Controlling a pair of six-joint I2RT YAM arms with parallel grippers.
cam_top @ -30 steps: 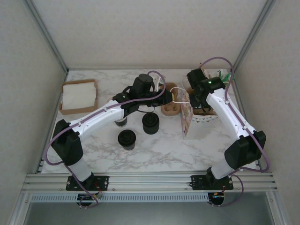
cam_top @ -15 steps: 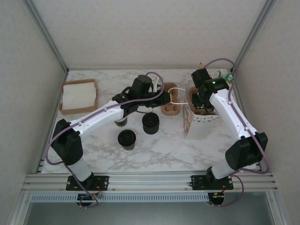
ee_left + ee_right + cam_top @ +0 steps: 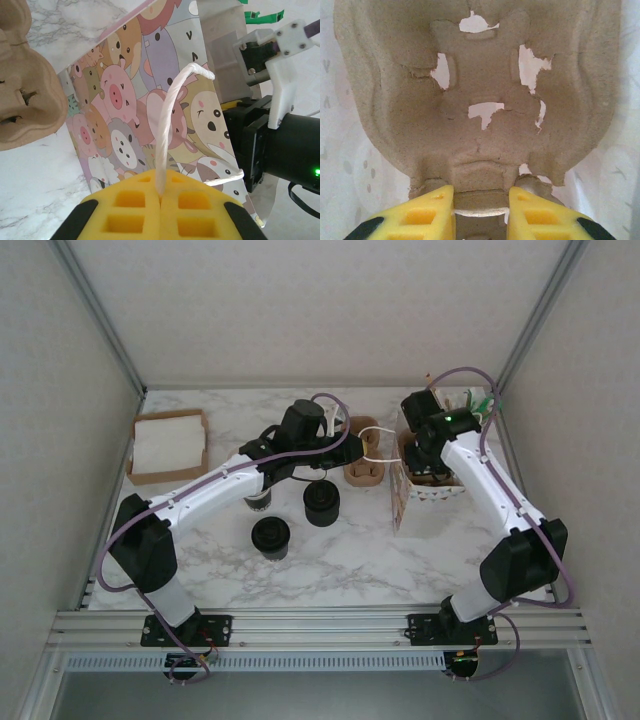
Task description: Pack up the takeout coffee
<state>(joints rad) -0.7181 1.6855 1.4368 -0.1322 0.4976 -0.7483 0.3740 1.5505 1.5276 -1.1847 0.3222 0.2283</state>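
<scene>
Two takeout coffee cups with black lids (image 3: pixel 322 502) (image 3: pixel 271 536) stand on the marble table, and a third (image 3: pixel 258 500) sits half hidden under my left arm. My left gripper (image 3: pixel 352 448) (image 3: pixel 161 197) is shut on the white rope handle (image 3: pixel 170 120) of the cartoon-animal paper bag (image 3: pixel 400 492) (image 3: pixel 135 100). My right gripper (image 3: pixel 424 458) (image 3: pixel 481 207) reaches down into the bag. It is part open at the edge of a brown cardboard cup carrier (image 3: pixel 480 100), which lies inside against the bag's white lining.
A second cardboard carrier (image 3: pixel 364 472) (image 3: pixel 25 90) sits on the table just left of the bag. A box of white napkins (image 3: pixel 167 445) is at the far left. Green items (image 3: pixel 483 403) stand in the back right corner. The table (image 3: pixel 350 555) has free room in front.
The right wrist shifted slightly sideways and back over the bag. The left arm kept its hold on the handle and did not move.
</scene>
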